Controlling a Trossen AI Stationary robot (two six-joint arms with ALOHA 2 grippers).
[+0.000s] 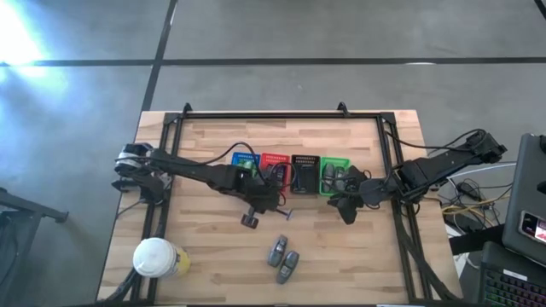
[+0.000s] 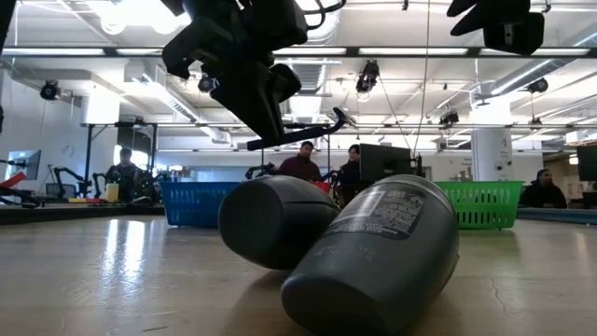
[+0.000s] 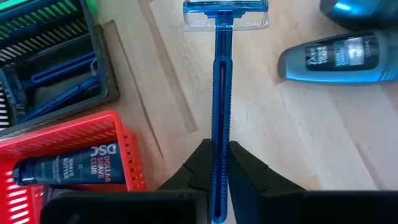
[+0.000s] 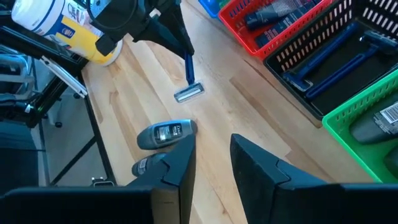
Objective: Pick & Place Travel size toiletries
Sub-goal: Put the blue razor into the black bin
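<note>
My left gripper [image 3: 221, 155] is shut on a blue razor [image 3: 222, 93] with a clear-capped head [image 3: 225, 14]. It hangs over the table's middle [image 1: 271, 205], in front of the baskets. Two grey oval bottles [image 1: 277, 250] [image 1: 287, 266] lie on their sides nearer the near edge. The red basket [image 3: 93, 134] holds a dark tube [image 3: 68, 169], and the black basket [image 4: 348, 50] holds blue razors. A grey bottle [image 4: 379, 124] lies in the green basket. My right gripper [image 4: 211, 155] is open, in the air in front of the green basket [image 1: 334, 175], touching nothing. My left gripper pinches the razor's blue handle [image 3: 221, 140] between its two fingers, well away from the head. The fingers slant down from the table's left, and the handle sticks out forward past the fingertips. The razor is lifted clear and lies nearly level in the low view [image 2: 298, 133].
Four baskets stand in a row across the table's middle: blue [image 1: 246, 160], red [image 1: 275, 165], black [image 1: 304, 173], green. A white-lidded cup [image 1: 156, 257] stands at the near left corner. A black frame [image 1: 273, 115] runs round the table. People sit in the room behind.
</note>
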